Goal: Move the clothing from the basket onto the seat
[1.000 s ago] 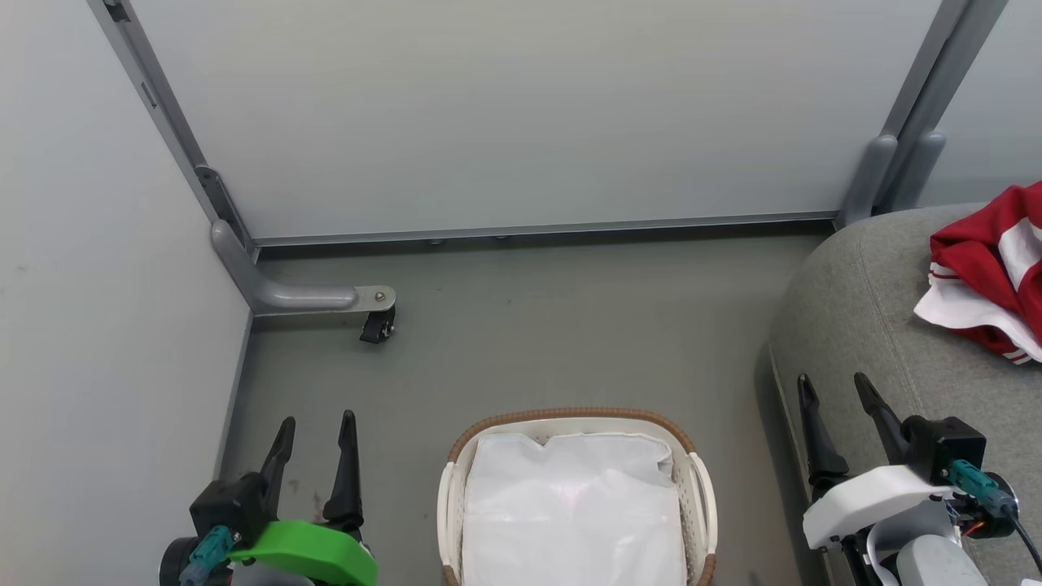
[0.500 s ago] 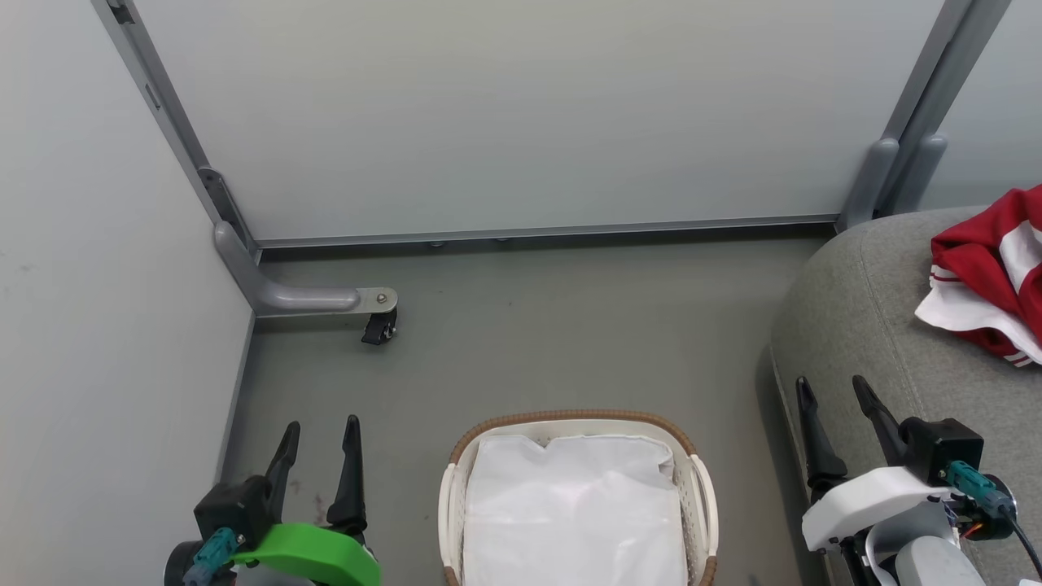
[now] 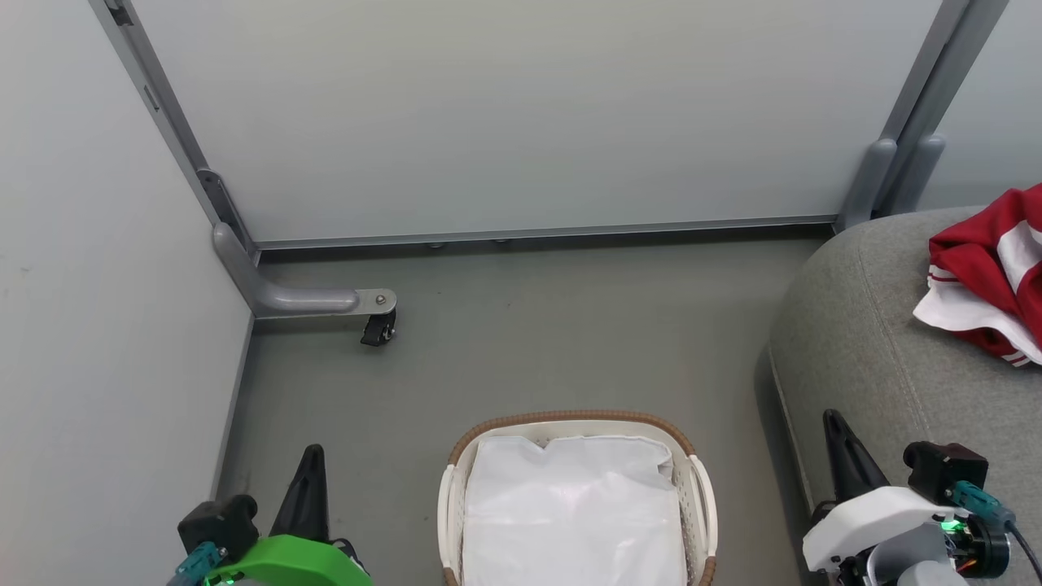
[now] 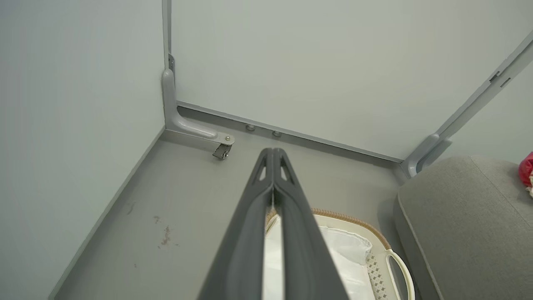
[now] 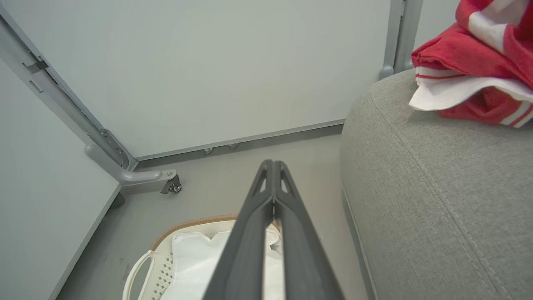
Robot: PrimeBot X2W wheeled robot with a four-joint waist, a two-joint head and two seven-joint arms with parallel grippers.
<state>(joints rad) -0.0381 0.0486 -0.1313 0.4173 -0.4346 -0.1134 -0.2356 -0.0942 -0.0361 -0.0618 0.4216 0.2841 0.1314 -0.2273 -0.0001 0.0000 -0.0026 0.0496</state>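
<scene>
Left gripper point(image 3: 313, 460) was closed, fingers pressed together, holding nothing. Right gripper point(image 3: 836, 431) was the same, closed and empty. The basket point(image 3: 570, 417) sat on the floor point(image 3: 570, 325) between them, to the right of the left gripper and to the left of the right one, with a white lining sheet point(image 3: 574, 505) inside. The seat point(image 3: 879, 342) was just beside the right gripper, on its right. The clothing point(image 3: 989, 268), a red and white heap, lay on the seat ahead and right of the right gripper, well apart from the basket. A caster wheel point(image 3: 377, 329) stood ahead of the left gripper, with the wall panel point(image 3: 521, 114) beyond it.
</scene>
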